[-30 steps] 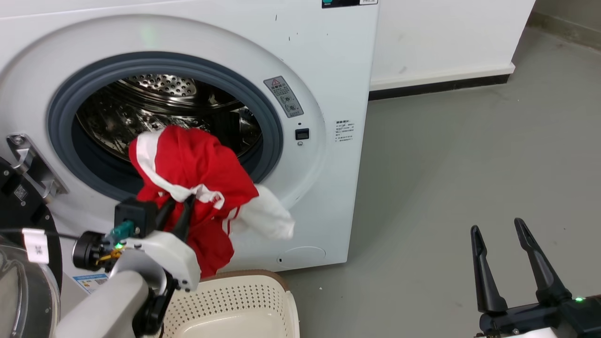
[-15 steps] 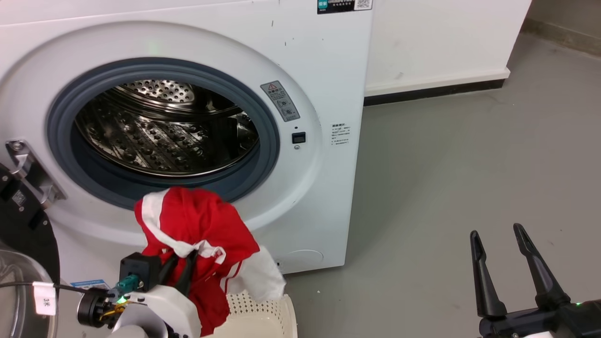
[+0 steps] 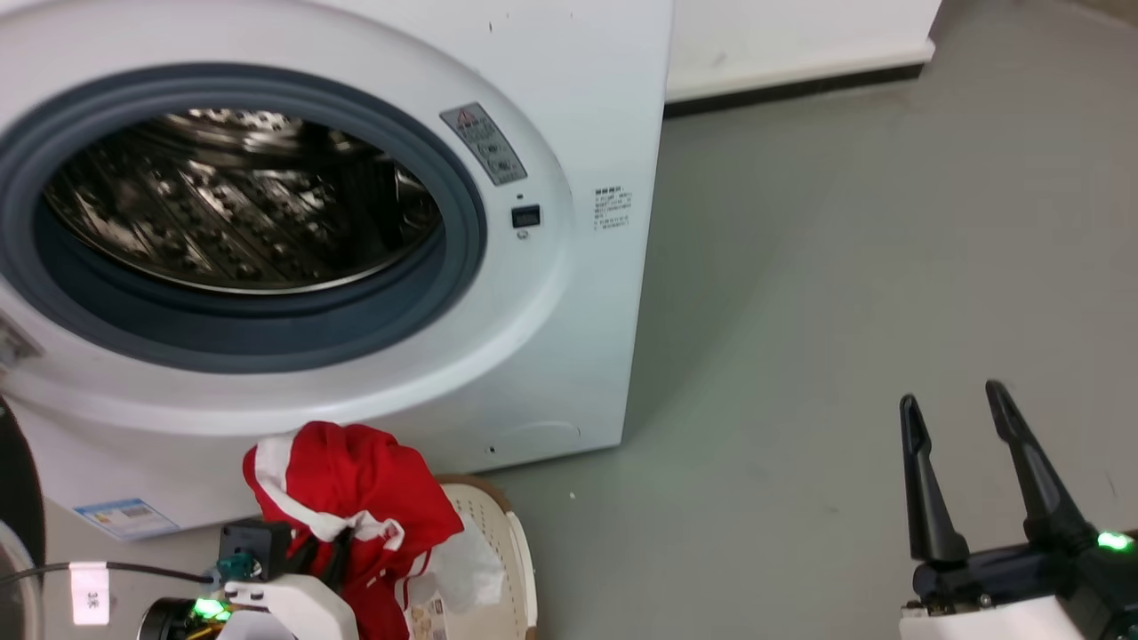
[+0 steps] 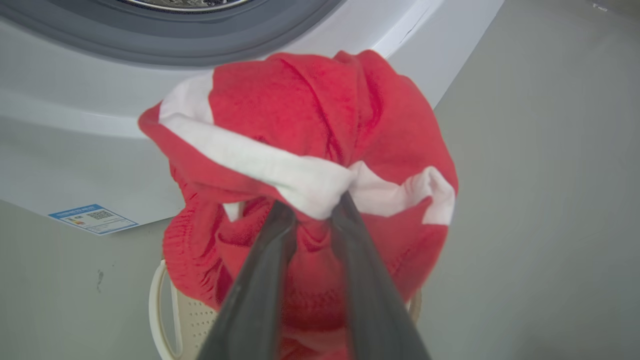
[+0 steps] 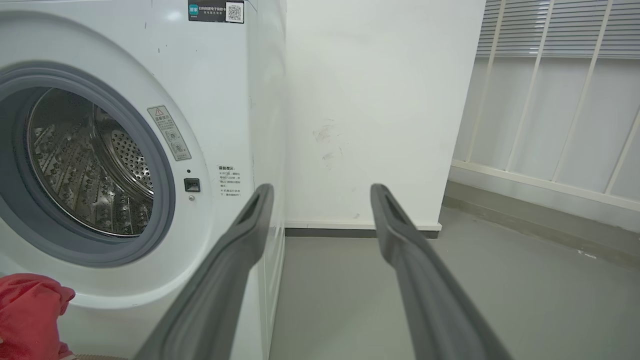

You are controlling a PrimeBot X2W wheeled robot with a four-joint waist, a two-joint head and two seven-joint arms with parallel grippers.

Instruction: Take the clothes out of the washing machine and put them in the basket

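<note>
The clothes (image 3: 356,502), a red garment with white stripes, hang bunched from my left gripper (image 3: 324,556), which is shut on a white stripe. In the left wrist view the clothes (image 4: 325,115) drape over the closed fingertips of the left gripper (image 4: 314,207), above the cream basket (image 4: 159,300). The basket (image 3: 511,551) stands on the floor before the washing machine (image 3: 578,133), and the clothes' lower folds hang into it. The steel drum (image 3: 231,204) shows no fabric inside. My right gripper (image 3: 951,400) is open over bare floor, far right; its fingers (image 5: 250,220) point past the washing machine (image 5: 215,60) toward the white wall.
Grey floor (image 3: 845,267) spreads right of the machine. A white wall with dark skirting (image 3: 800,84) runs behind it. The dark edge of the open door (image 3: 13,498) sits at far left. A tagged cable (image 3: 89,596) trails by my left wrist.
My left gripper has carried the clothes down from in front of the porthole to just over the basket. The head camera has shifted. The right gripper stays open in place.
</note>
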